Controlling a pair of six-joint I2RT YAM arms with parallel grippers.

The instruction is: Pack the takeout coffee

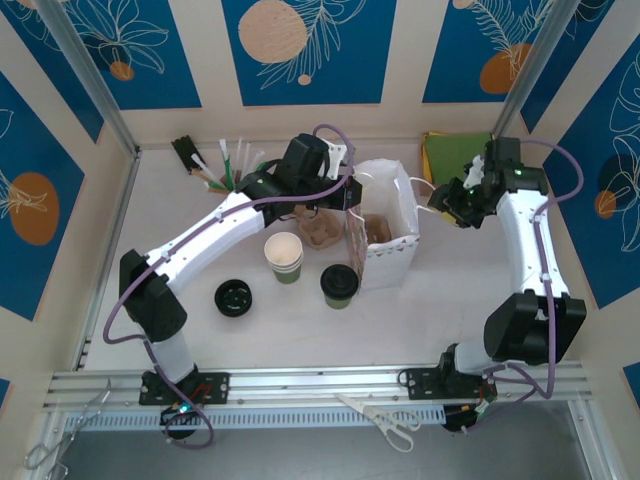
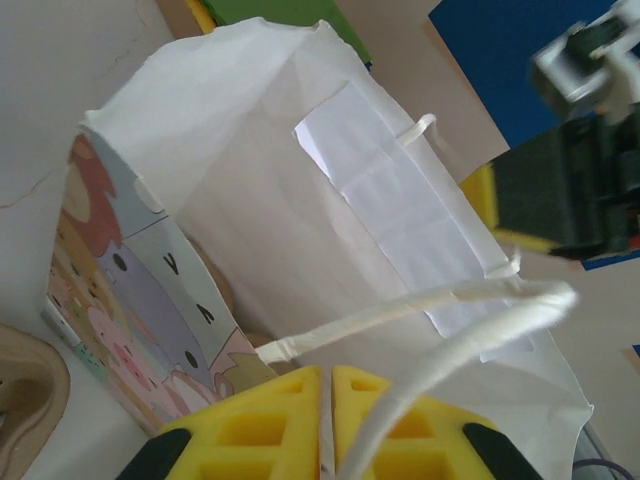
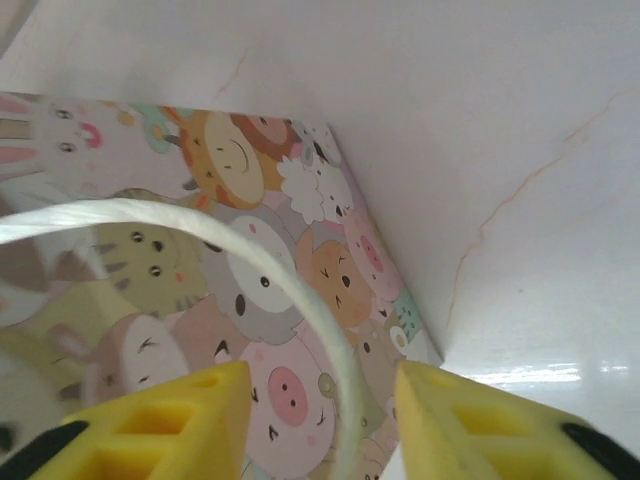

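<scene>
Operator: Grippers first. How do they stand?

Spotter: The left gripper [image 2: 325,425] is clenched at the near rim of the white paper bag [image 1: 388,262]. Its pads are pressed together on what looks like a thin white sliver of that rim, and the near handle cord [image 2: 440,305] is draped across one finger. The right gripper [image 3: 318,400] is part open and opening. The bag's far handle loop [image 3: 120,210] arcs through the gap and seems to touch neither pad.

Operator: And the takeout coffee?

Spotter: The takeout coffee [image 1: 339,283] stands lidded on the table at the centre of the overhead view, just left of the bag's lower corner, and nothing holds it.

Operator: What's around it?

Spotter: A stack of lidless green and white cups is to its upper left, with a lone black lid [image 1: 233,297] further left. A moulded cardboard carrier [image 1: 320,232] sits above it, just beside the bag's left wall. Something brown lies inside the bag, but I cannot tell what.
</scene>
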